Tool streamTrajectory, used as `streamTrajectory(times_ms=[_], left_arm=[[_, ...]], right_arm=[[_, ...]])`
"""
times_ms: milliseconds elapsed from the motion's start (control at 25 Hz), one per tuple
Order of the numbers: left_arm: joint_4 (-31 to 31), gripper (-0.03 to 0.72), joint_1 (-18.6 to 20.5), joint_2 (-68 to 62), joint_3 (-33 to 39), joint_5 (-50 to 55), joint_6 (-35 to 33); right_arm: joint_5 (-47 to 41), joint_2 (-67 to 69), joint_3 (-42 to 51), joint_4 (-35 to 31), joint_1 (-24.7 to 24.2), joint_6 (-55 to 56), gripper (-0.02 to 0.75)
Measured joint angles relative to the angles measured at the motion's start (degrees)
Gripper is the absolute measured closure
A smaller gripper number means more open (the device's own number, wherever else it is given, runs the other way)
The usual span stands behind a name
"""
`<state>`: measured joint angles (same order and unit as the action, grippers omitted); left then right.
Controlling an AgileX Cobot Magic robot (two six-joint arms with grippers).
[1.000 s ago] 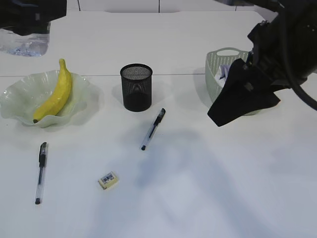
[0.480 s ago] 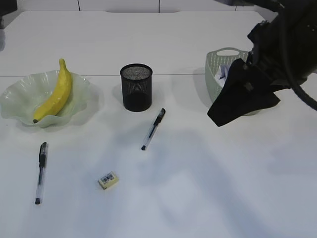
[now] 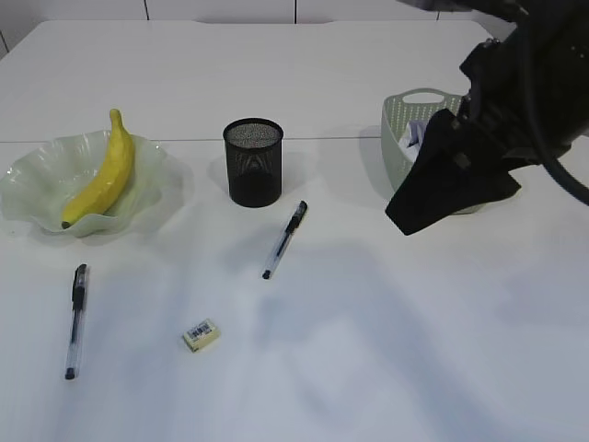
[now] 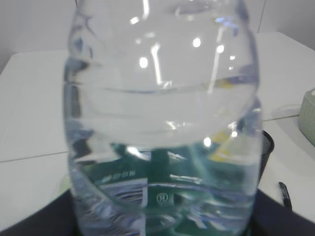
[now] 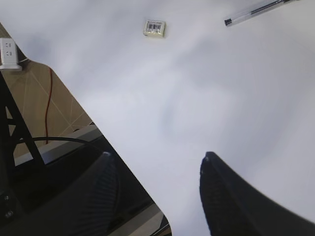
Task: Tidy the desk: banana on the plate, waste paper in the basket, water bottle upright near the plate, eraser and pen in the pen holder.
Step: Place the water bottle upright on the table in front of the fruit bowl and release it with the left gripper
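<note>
Clamped in the left gripper, water bottle (image 4: pixel 162 128) filling that wrist's view, lifted for standing near the plate (image 3: pixel 28 189) holding the banana (image 3: pixel 101 175); right gripper (image 5: pixel 160 191) parted, empty above the desk (image 3: pixel 414 350)

Yellow banana (image 3: pixel 103 179), black mesh pen holder (image 3: pixel 253 162), sage woven basket (image 3: pixel 398 124)

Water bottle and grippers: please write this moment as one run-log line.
left gripper: holding water bottle | right gripper: open, empty | banana: on plate
</note>
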<state>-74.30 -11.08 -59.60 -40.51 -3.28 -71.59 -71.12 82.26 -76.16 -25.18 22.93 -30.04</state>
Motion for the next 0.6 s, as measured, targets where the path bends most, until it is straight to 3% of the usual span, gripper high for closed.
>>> streamTrajectory(times_ms=[240,600], left_arm=[[-0.4,0.278,0.0,0.0,0.0,-4.3,0.1],[-0.4,0.278,0.0,0.0,0.0,-2.3,0.1]], right_arm=[[0.0,0.0,0.0,0.0,0.0,0.2,0.33],[0.0,0.0,0.0,0.0,0.0,0.2,0.331]])
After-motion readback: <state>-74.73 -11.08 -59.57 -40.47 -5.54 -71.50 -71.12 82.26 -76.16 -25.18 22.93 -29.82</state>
